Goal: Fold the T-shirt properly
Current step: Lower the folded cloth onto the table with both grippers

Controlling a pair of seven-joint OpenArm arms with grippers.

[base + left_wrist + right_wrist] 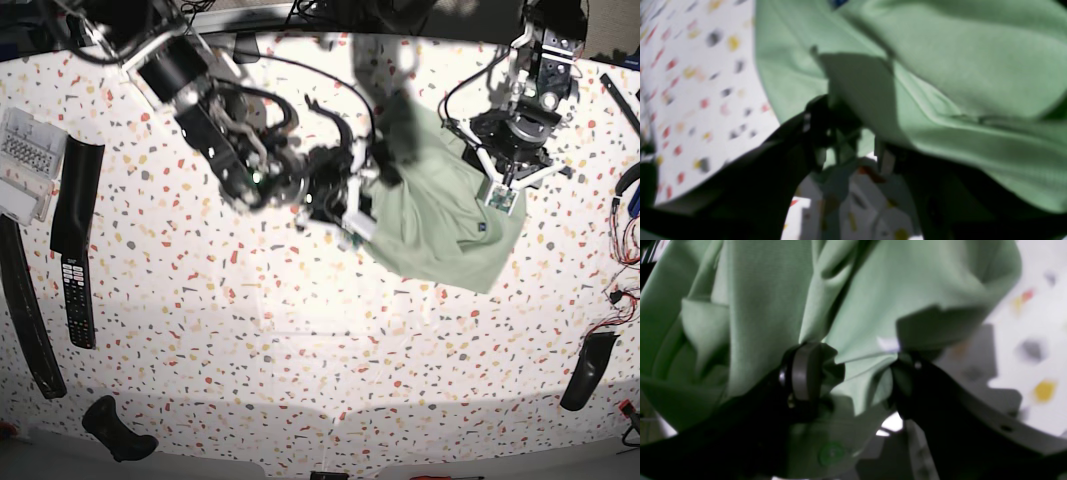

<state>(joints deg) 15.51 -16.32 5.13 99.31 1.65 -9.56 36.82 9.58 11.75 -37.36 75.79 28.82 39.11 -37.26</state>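
Fig.: T-shirt (pixel 440 225), pale green, bunched in a loose heap on the speckled surface (pixel 300 350), upper centre-right of the base view, between the two arms. Small dark blue neck label (pixel 483 227) faces up near the heap's right edge. Lower hem lies spread toward the front; upper part is gathered and lifted w/ deep folds.

Right pincer (pixel 850 373): wrist view shows both fingers w/ a fold of green cloth drawn taut between them, one grey round pad (pixel 803 371) pressed into the fabric; not yet clamped on the T-shirt at its left side. In the base view the same pincer (pixel 358 205) meets the cloth's left edge.

Left pincer (pixel 846 146): wrist view blurred; dark fingers stand apart w/ a strip of green cloth in the gap, bulk of the shirt draped above and to the right. Whether it grips cannot be told. In the base view this arm (pixel 520 130) stands over the shirt's upper right.

Surroundings: at far left a clear plastic box (pixel 28 165) holds rows of small parts, too small to identify. Just beside it, a black remote control (pixel 78 300).
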